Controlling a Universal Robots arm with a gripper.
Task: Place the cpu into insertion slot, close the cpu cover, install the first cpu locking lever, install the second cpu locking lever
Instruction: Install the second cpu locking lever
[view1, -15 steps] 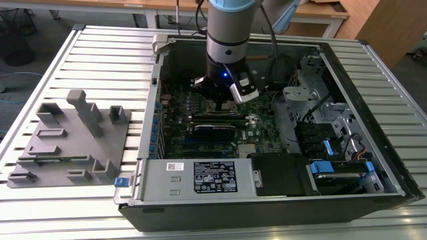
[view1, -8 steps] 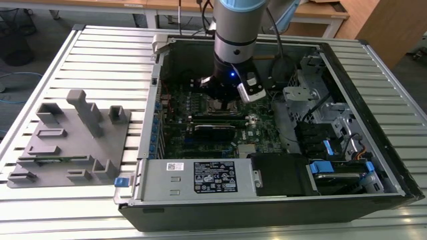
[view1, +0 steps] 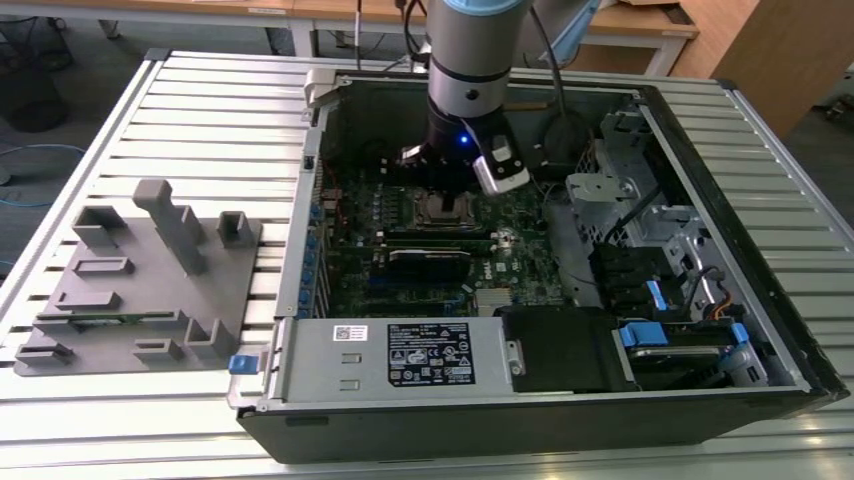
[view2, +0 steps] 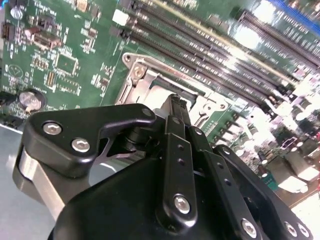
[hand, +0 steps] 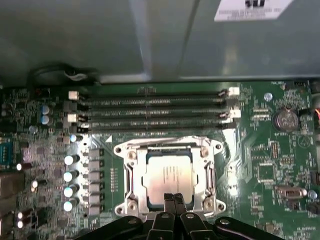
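Sitting in the insertion slot (hand: 167, 180) with cpu (hand: 168, 178) writing too blurry to read, claw (hand: 173, 199) pinching closed just above its edge.

A black printed label (view1: 430, 353) and a small white barcode sticker (view1: 350, 333) are sitting on the grey power supply housing (view1: 400, 385) at lower centre of the exterior view; their print is showing too small to read. A white label (hand: 252, 9) is showing dark, illegible characters at the upper right of the first wrist view.
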